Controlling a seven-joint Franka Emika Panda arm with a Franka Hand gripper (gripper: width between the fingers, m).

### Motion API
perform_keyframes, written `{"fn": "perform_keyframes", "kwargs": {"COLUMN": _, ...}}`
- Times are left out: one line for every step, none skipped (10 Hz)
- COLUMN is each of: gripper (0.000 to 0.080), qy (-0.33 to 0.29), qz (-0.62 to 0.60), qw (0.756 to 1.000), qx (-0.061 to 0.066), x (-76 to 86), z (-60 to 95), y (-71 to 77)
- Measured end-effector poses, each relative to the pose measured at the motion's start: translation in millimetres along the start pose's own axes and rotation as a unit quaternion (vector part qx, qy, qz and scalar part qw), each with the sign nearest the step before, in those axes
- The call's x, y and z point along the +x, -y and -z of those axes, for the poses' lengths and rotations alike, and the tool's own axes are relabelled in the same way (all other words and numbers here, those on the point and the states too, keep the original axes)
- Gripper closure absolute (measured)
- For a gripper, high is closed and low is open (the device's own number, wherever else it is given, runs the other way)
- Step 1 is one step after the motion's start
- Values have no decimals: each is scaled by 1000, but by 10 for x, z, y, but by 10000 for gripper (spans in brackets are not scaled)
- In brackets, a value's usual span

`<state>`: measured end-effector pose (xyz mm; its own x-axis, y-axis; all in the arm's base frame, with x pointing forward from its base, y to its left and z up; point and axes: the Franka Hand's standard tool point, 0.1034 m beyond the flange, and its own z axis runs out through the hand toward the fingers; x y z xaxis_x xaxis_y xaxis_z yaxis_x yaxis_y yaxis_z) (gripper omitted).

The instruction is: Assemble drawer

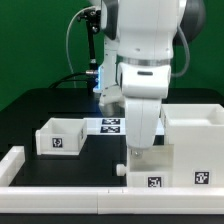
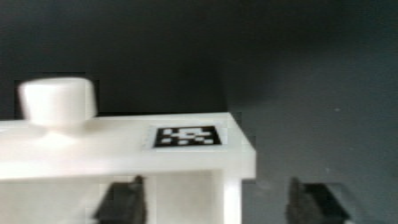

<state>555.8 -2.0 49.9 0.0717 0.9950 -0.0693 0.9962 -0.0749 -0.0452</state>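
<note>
The tool [image 2: 219, 203] hangs with fingers [image 2: 121, 200] apart astride a knobbed white tray [image 1: 150, 170] at the counter's [image 1: 92, 162] near edge, beside the tall housing [image 1: 196, 135] on the exterior view's right. A second tray [image 1: 58, 138] sits on that view's left.

exterior view. the white arm [image 1: 140, 60] reached down at centre, its gripper [image 1: 140, 147] low over a small white tray [image 1: 150, 168] that stood just beside the tall white housing [image 1: 195, 130] on the exterior view's right; the wrist hid the fingertips. this tray bore a square tag on its near face and a small knob [image 1: 121, 170] on its side. a second open-topped tray [image 1: 62, 138], also tagged, sat well apart on the exterior view's left. the marker board [image 1: 112, 125] lay farther back, between them. low white rails [image 1: 60, 190] edged the black table [image 1: 40, 110].
</note>
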Motion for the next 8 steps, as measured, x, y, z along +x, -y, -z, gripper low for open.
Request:
{"fn": "perform_keyframes", "kwargs": {"gripper": 266, "qy": 5, "qz": 0, "qw": 1000, "qx": 3, "x": -58, "z": 114, "y": -31}}
{"fn": "perform_keyframes", "kwargs": {"gripper": 266, "qy": 3, "qz": 9, "qw": 1000, "qx": 2, "x": -189, "z": 164, "y": -70}}
{"fn": "perform_keyframes", "kwargs": {"gripper": 174, "qy": 1, "qz": 8, "qw": 1000, "qx": 4, "x": -352, "z": 123, "y": -108}}
{"fn": "perform_keyframes", "kwargs": {"gripper": 157, "qy": 1, "qz": 8, "qw": 1000, "qx": 8, "x": -438, "z": 46, "y": -155}}
{"fn": "perform_keyframes", "kwargs": {"gripper": 157, "qy": -10, "qz": 16, "qw": 1000, "qx": 13, "x": -510, "z": -61, "y": -205}}
{"fn": "perform_keyframes", "kwargs": {"gripper": 151, "qy": -30, "qz": 6, "qw": 999, "qx": 17, "x": -602, "z": -167, "y": -251}}
{"fn": "perform_keyframes", "kwargs": {"gripper": 150, "qy": -45, "qz": -8, "qw": 999, "qx": 19, "x": -624, "z": -228, "y": -279}}
{"fn": "perform_keyframes", "kwargs": {"gripper": 150, "qy": -70, "qz": -16, "qw": 997, "qx": 23, "x": -626, "z": -279, "y": -261}}
